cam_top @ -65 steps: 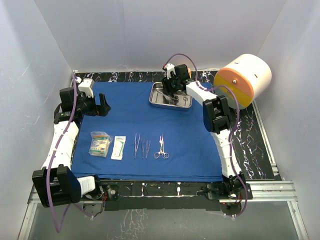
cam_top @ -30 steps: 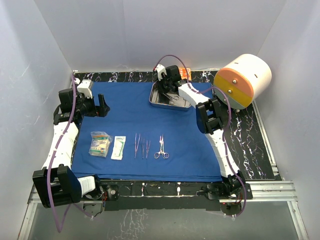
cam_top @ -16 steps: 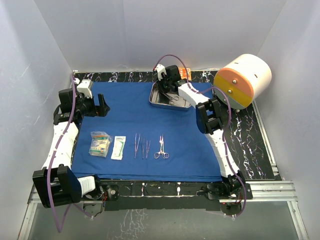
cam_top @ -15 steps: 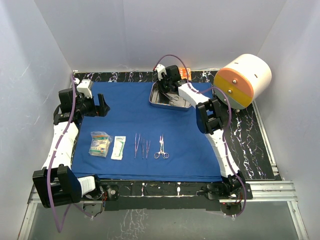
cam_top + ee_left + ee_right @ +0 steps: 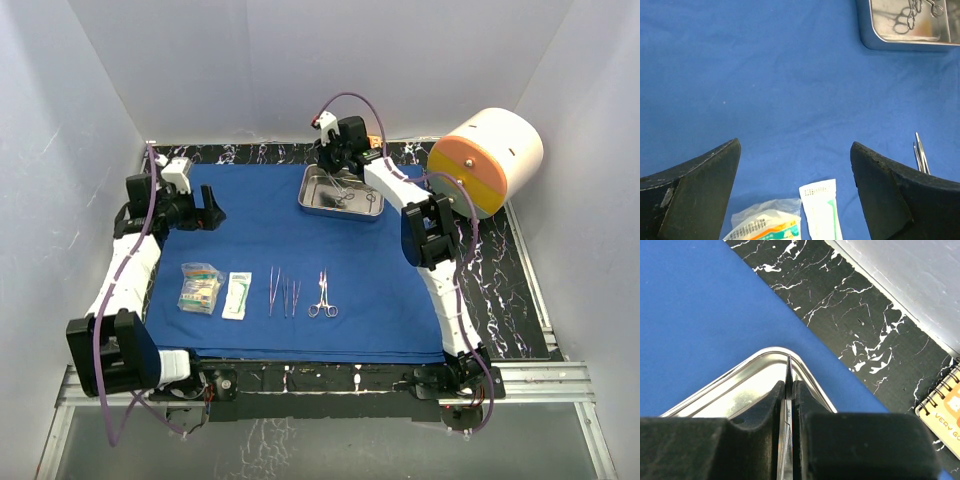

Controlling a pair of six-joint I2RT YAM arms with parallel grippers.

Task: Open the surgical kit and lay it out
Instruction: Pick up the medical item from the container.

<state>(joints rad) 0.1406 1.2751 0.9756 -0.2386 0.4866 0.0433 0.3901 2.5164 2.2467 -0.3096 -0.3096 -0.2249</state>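
Note:
The royal-blue cloth (image 5: 250,230) lies spread flat. The steel tray (image 5: 304,200) sits at its far edge with scissors-like clamps (image 5: 352,195) inside. My right gripper (image 5: 336,160) hovers over the tray's far left corner, shut on a slender steel instrument (image 5: 789,371) whose tip points at the tray rim (image 5: 812,369). My left gripper (image 5: 212,208) is open and empty above the cloth's left part. Two clear packets (image 5: 200,288) (image 5: 237,295), forceps (image 5: 283,292) and a clamp (image 5: 322,295) lie in a row near the front. The left wrist view shows the packets (image 5: 765,225) (image 5: 822,210), the forceps tips (image 5: 920,152) and the tray (image 5: 866,37).
A big white-and-orange cylinder (image 5: 487,160) stands at the back right on the black marble table (image 5: 500,270). A small orange spiral notebook-like box (image 5: 946,405) lies behind the tray. White walls close in on three sides.
My right gripper has lifted up and back from inside the tray, with the slender instrument held in it. My left gripper has shifted slightly right.

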